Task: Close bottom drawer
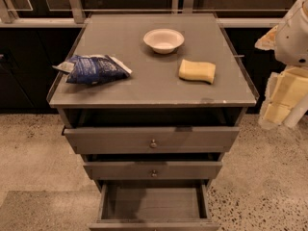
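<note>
The bottom drawer (153, 203) is the lowest of three grey-brown drawers in the cabinet. It is pulled far out, and its empty inside shows from above. Only the top edge of its front panel shows at the lower edge of the view; its knob is out of view. My arm is at the right edge of the view, and the gripper (280, 106) hangs there, just to the right of the cabinet top, higher than the top. It touches nothing.
The top drawer (153, 139) and the middle drawer (153, 170) each stand slightly out, with round knobs. On the cabinet top (144, 88) lie a blue snack bag (94, 69), a white bowl (163, 40) and a yellow sponge (197, 71). Speckled floor lies on both sides.
</note>
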`<state>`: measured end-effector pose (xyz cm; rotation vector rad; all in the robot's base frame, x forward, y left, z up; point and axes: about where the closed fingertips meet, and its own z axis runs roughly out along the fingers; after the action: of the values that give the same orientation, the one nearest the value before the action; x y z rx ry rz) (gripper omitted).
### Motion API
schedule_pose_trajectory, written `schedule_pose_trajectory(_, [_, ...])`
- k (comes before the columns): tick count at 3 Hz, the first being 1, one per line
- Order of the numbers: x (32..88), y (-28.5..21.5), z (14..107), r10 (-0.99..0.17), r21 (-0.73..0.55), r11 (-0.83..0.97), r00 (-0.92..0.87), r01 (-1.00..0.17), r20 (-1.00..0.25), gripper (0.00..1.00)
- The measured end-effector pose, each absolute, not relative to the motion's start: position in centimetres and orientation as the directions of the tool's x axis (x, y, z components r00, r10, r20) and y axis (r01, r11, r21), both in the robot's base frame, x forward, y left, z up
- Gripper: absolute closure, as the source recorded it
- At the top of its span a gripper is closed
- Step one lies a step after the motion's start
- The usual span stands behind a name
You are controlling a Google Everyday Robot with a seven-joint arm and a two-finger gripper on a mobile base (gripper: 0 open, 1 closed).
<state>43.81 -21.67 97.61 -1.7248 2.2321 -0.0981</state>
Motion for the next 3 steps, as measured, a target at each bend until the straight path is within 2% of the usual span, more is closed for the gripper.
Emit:
schedule_pose_trajectory(1, [43.8, -21.7, 97.6, -0.953, -0.245, 0.27, -0.222, -0.931, -0.207, 0.0])
schedule_pose_trajectory(2, [42.5, -22.3, 95.3, -0.934, -0.228, 0.293, -0.227, -0.929, -0.275, 0.0])
schedule_pose_trajectory(3, [39.4, -21.6, 90.5, -0.878, -0.196, 0.338, -0.233, -0.921, -0.417, 0.0])
